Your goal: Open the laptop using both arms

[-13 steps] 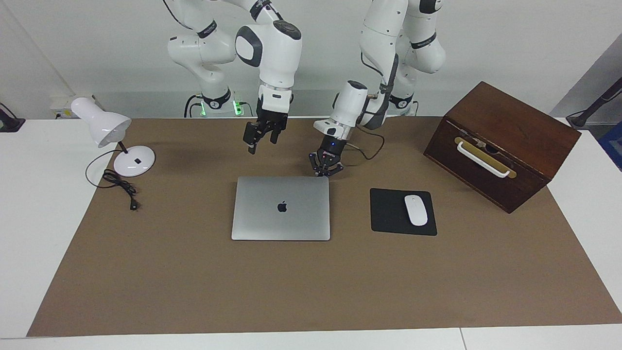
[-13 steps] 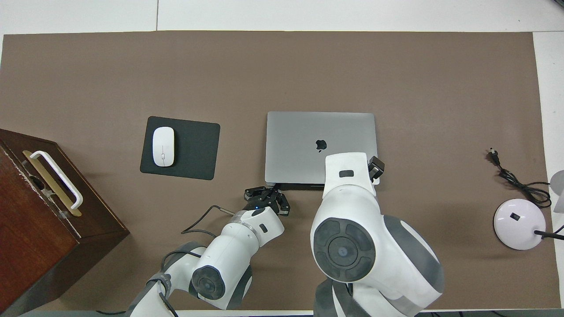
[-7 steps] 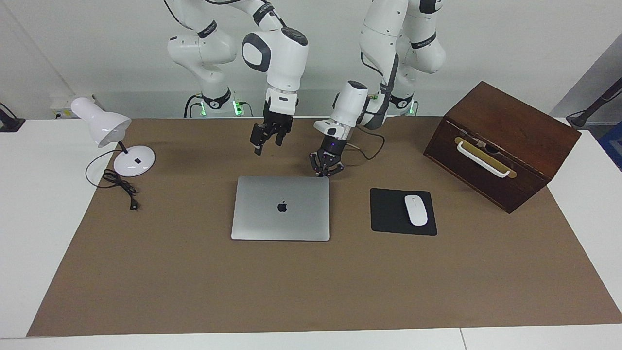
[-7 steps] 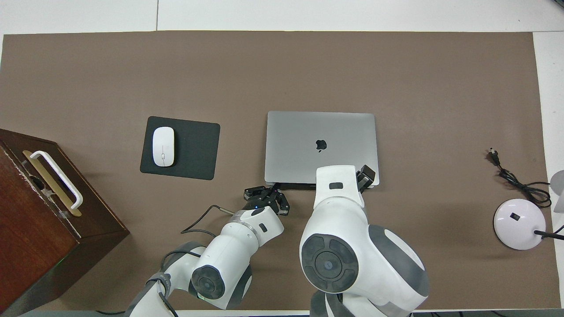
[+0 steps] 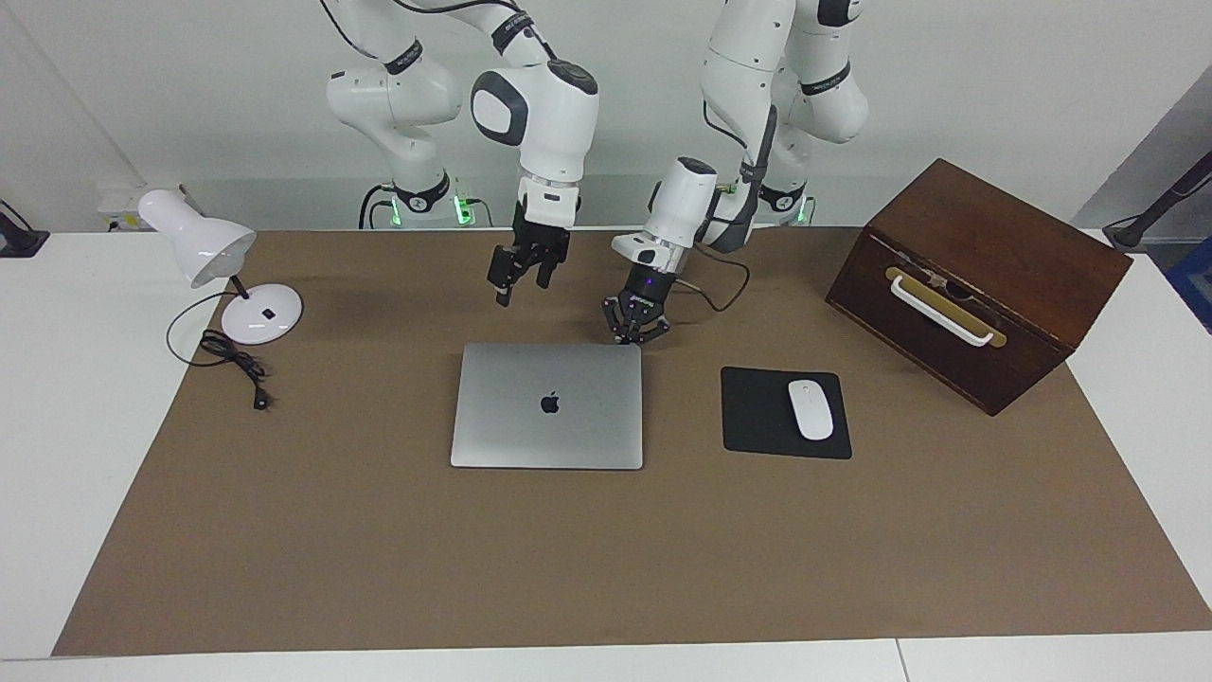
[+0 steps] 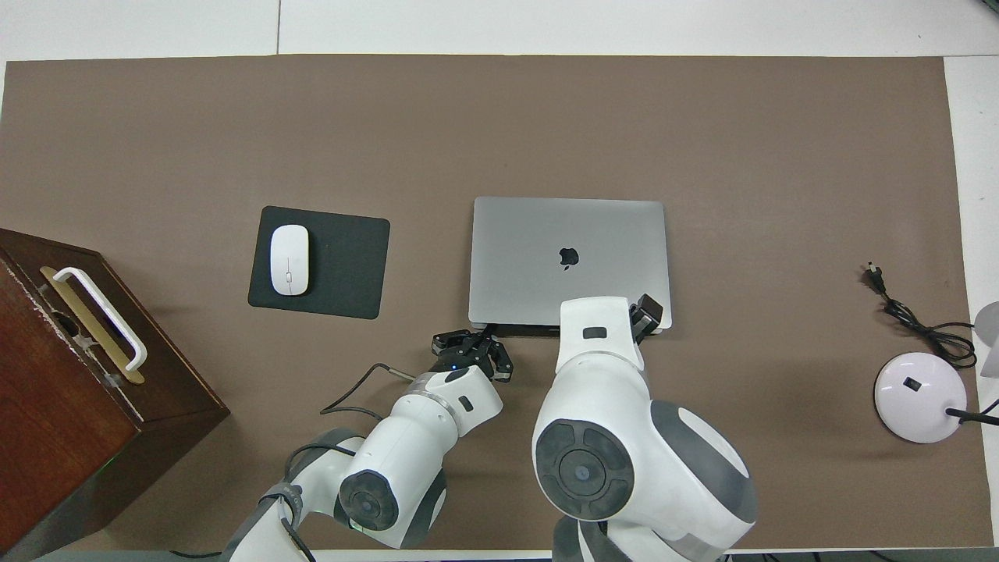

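A thin silver-grey metal laptop [image 5: 547,405] is shown lying closed on a brown table mat [image 5: 379,549]. The left gripper [image 5: 635,333], fingertips shut, is held at its robot-side corner; the right gripper [image 5: 519,277] is seen raised, its fingers unclear. The laptop is judged rigid, smooth and slippery; its lid edge should be lifted while the base is pinned.

Even, bright, diffuse light fills both sharp views, casting only soft faint shadows under the arms and no glare.
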